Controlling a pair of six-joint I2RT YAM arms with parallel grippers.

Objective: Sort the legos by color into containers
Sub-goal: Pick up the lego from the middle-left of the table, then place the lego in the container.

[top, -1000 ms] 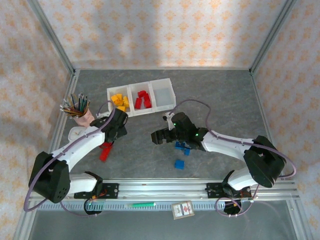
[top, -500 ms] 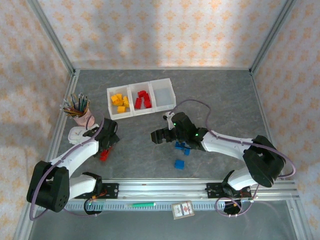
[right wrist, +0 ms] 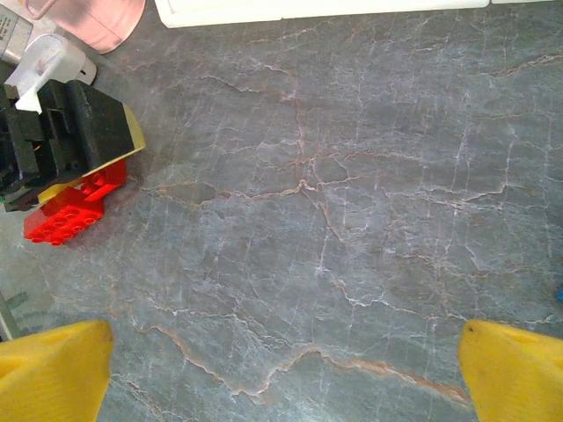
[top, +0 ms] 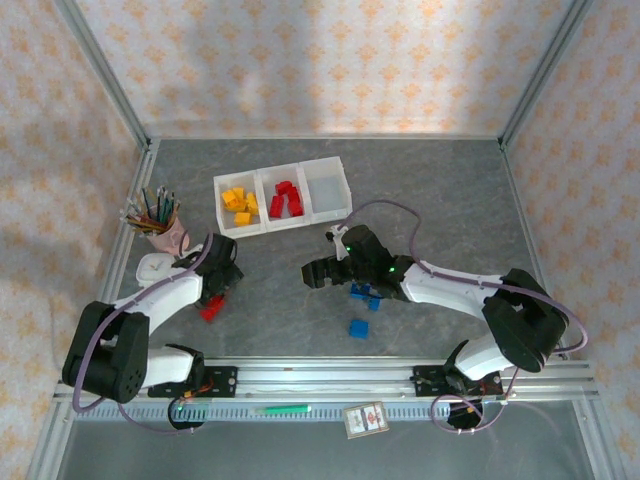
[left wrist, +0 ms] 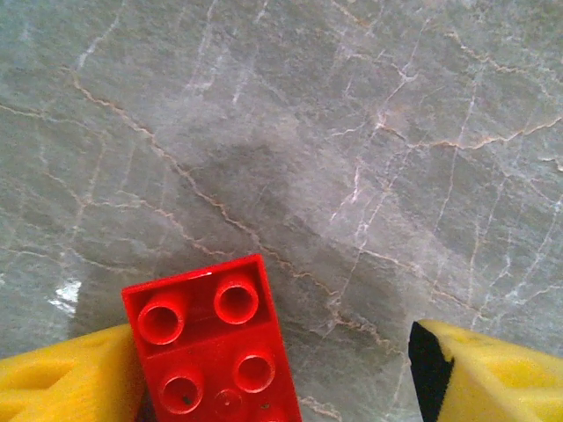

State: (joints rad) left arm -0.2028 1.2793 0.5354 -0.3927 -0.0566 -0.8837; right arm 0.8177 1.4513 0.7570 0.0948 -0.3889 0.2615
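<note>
Three joined white bins (top: pixel 340 212) stand at the back: yellow legos (top: pixel 238 205) in the left one, red legos (top: pixel 286 200) in the middle one. A red lego (top: pixel 211 311) lies on the table at the left. My left gripper (top: pixel 213 292) is low over it and open. In the left wrist view the red lego (left wrist: pixel 211 352) rests against the left finger (left wrist: pixel 62 378), with a gap to the right finger (left wrist: pixel 493 369). Blue legos (top: pixel 362 293) lie under my right arm, another blue lego (top: pixel 358 328) nearer. My right gripper (top: pixel 315 272) is open over bare table (right wrist: pixel 286 369).
A pink pencil cup (top: pixel 165 228) with coloured pencils stands left of the bins, close behind my left arm. In the right wrist view, my left gripper (right wrist: pixel 62 132) and the red lego (right wrist: pixel 75 207) show at the left, with the bins' edge (right wrist: pixel 308 9) at the top.
My left gripper has come almost straight down around the red lego. The right arm has hardly moved.
</note>
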